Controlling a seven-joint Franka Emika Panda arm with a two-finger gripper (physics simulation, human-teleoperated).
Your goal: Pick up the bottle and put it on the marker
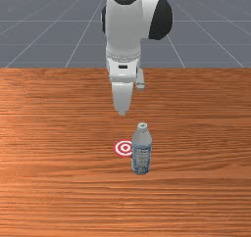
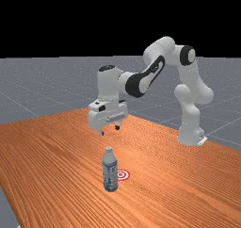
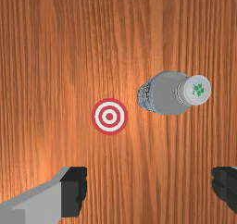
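In the far view the gripper (image 2: 110, 130) hangs above the upright bottle (image 2: 110, 171), its two fingertips apart with nothing between them. The front view has the gripper (image 1: 122, 112) higher than the bottle (image 1: 141, 152) and a little to the left of it. Both fingers stand wide apart in the wrist view, where the gripper (image 3: 149, 188) is open and the bottle (image 3: 169, 93) with its green-marked cap is beyond the fingertips. The red and white marker (image 3: 109, 116) lies flat beside the bottle; in the front view the bottle slightly overlaps the marker's (image 1: 123, 148) right edge.
The orange-brown wooden table (image 1: 59, 182) extends around the bottle and the marker. In the far view the arm's base (image 2: 190, 135) stands at the right, toward the table's back edge.
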